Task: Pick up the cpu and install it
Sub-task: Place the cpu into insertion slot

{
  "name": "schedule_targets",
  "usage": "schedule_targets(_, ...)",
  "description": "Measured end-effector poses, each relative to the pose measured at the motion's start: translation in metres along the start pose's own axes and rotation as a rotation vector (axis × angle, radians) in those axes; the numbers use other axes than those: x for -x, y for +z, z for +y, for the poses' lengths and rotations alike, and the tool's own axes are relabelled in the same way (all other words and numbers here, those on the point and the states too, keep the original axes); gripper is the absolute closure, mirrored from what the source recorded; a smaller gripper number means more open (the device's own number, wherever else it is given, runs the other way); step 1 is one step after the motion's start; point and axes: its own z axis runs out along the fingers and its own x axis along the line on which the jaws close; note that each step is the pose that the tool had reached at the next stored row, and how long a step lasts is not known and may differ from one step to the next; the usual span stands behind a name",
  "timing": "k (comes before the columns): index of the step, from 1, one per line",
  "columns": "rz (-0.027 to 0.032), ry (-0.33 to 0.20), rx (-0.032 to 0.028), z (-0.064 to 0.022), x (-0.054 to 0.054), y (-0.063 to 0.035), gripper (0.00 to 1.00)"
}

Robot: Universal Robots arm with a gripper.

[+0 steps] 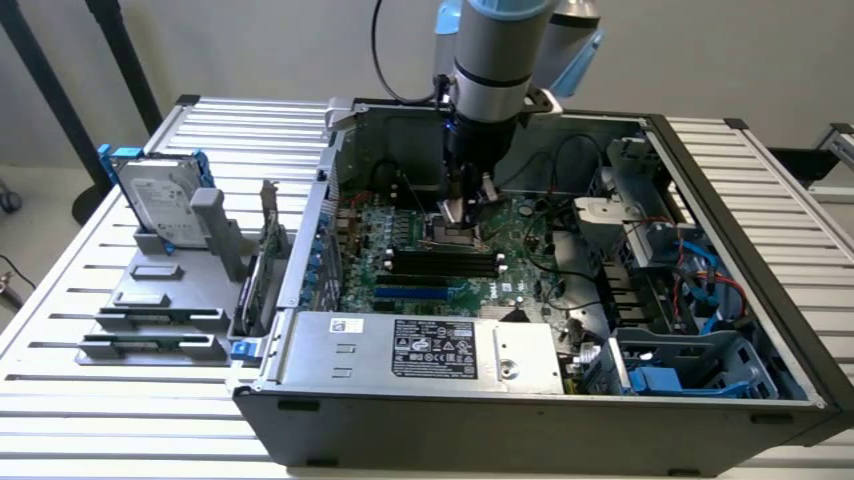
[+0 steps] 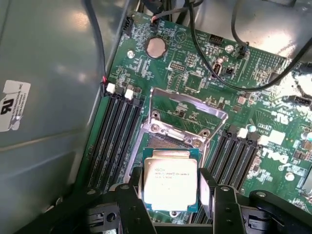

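The open grey sheet-metal computer case (image 1: 534, 410) encloses the work on all sides, so the arm has little room for sideways correction; a lateral shift risks contact with the case walls. On the green printed motherboard (image 2: 195, 63), the rows of long black memory slots (image 2: 114, 131) flank the landing area closely on both sides, and a finger that descends off line may strike them. The hinged silver metal load frame (image 2: 187, 102) stands raised over the square processor socket (image 2: 168, 141). A tilted or rotated approach could catch that frame or seat the chip crooked, which, in my judgement, would damage the socket's contacts. The black two-fingered gripper (image 2: 171, 192) stands wide, its fingers closed against opposite edges of the small flat square cpu (image 2: 169, 175); the grip is on thin edges only, so slippage is possible. The cpu hangs just above the socket, covering its nearer part. It shows a dull silver metal top with faint printed lettering, a narrow green rim, and it lies close to level.
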Motion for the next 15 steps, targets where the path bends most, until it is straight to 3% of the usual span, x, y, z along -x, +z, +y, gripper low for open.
schedule_targets(12, 0.0049, 0.170, -0.0044, -0.0001, 0.0007, 0.0053, 0.45)
schedule_targets(15, 0.0050, 0.213, -0.0022, -0.0001, 0.0010, 0.0075, 0.45)
